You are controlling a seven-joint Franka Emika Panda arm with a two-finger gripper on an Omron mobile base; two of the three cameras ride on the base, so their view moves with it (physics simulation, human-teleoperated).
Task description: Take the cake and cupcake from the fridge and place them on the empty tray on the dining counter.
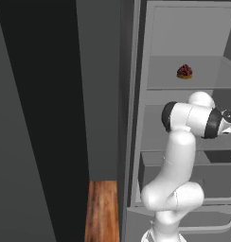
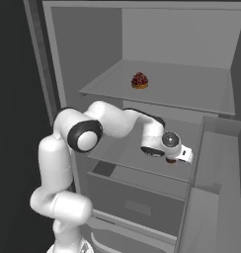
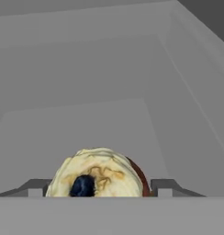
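A: Entry, fridge (image 2: 211, 54) open. Where do the two items sit?

B: The cake (image 2: 140, 80), dark with a red top, is on the upper shelf (image 2: 191, 94), near its middle, set back from the front edge. The cupcake (image 3: 98, 173), cream-topped, is on the middle shelf (image 3: 77, 128), right in front of the hand camera, toward the right wall of the fridge.

A: Gripper state?

B: The gripper (image 3: 98, 190) has a fingertip on each side of the cupcake, close to its sides. Whether the pads press on it yet, I cannot tell; the jaws are part-way in, neither wide nor fully closed.

A: Handling?

B: My estimate: light, soft and crumbly, with a frosting top that would smear. Best held low on the brown base or wrapper, from the sides, with modest force. The dark spot on top is likely a berry that could roll off if tipped, so keep it upright.

A: Surface and room?

B: The shelf is smooth, flat grey, so the cupcake may slide if nudged off-centre. The upper shelf is just overhead and the right wall is near, so lift room looks tight. I would lift only slightly, then draw straight out toward the front edge. The drawer (image 2: 137, 197) below is closed.
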